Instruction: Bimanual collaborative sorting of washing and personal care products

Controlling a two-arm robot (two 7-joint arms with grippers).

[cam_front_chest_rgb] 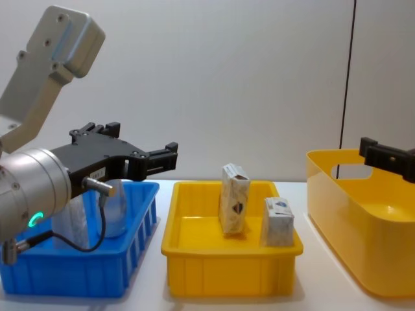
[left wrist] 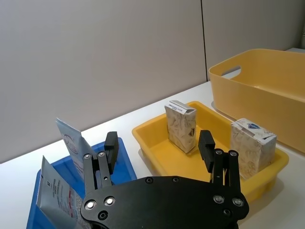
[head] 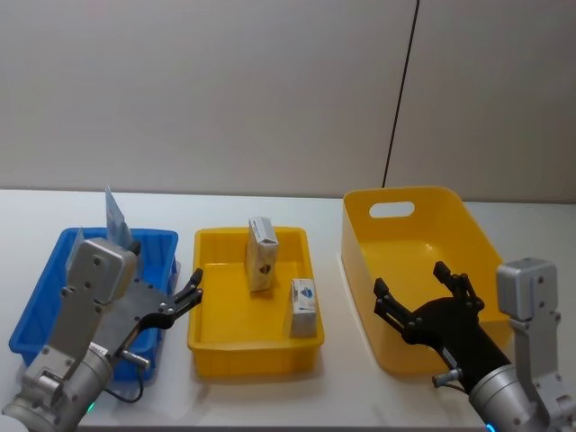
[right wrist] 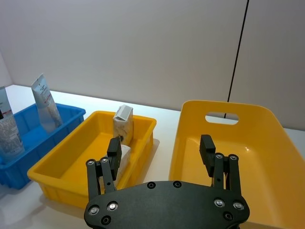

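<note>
Left gripper (head: pixel 191 292) spread wide with nothing between the fingers, raised above the right-hand edge of the blue bin (head: pixel 34 310) and pointing towards the small yellow tray (head: pixel 255 358). In the chest view, held clear above the bin's rim, touching neither bin nor contents. Right gripper (head: pixel 416 286) likewise spread wide and empty, poised over the near part of the large yellow bin (head: pixel 468 220), at about rim height in the chest view and touching nothing. Standing in the blue bin, two pale tubes with crimped ends up: one tube (left wrist: pixel 71 140) against the far wall with its top well above the rim, the other tube (left wrist: pixel 55 191) nearer the robot and closer to the left arm, largely hidden by that arm in the head view. Upright in the small yellow tray, two printed cartons: the taller carton (head: pixel 262 255) towards the back and middle, the shorter carton (head: pixel 304 307) nearer the front beside the right wall, the two near each other but apart. Seen between the open fingers in the left wrist view, the taller carton; in the right wrist view, both cartons off to the left gripper's side of the large yellow bin. On a white table (head: pixel 270 202), the three containers in a row: blue bin at left, tray in the middle, large bin at right, each just beside the next.
</note>
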